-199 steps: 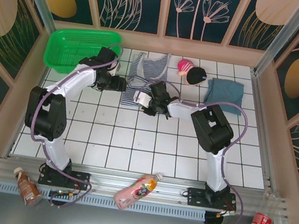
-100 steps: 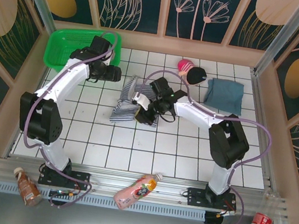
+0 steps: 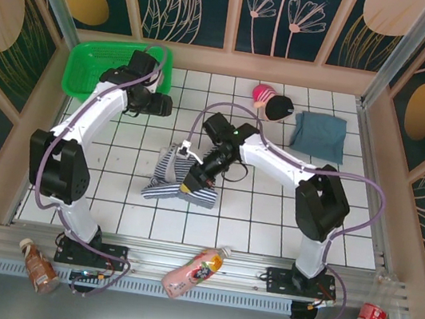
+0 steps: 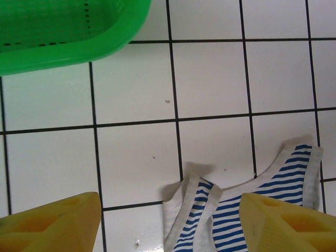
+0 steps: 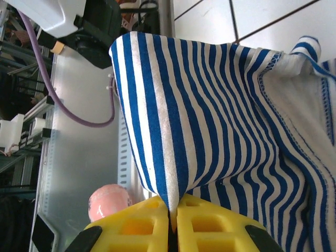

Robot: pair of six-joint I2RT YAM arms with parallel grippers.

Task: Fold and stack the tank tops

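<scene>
- Striped tank top (image 3: 179, 180): middle of the table (image 3: 252, 214), a little to the left. It lies bunched in a heap, with one edge lifted off the tiles and the straps trailing on the far side.
- Right claw (image 5: 173, 210): jaws pressed together on a thin fold of the striped cloth, which hangs from that single pinch.
- Left claw (image 4: 168, 223): jaws wide apart with nothing held. It hovers at the far left beside the green basket (image 3: 114, 67), above the strap end and clear of the cloth.
- Blue-grey tank top (image 3: 319, 136): far right, folded flat, well apart from the striped one.
- Toy (image 3: 272, 102): far edge, just left of the blue-grey top.
- Risk, slip: the pinch takes very little cloth, so a quick pull could free it.
- Risk, crooked fold: with the middle of the near edge held and the rest bunched, the top may crease unevenly unless the left claw takes the straps.
- Risk, stacking: carrying the striped top to the far right could brush the toy or ruffle the folded top.
</scene>
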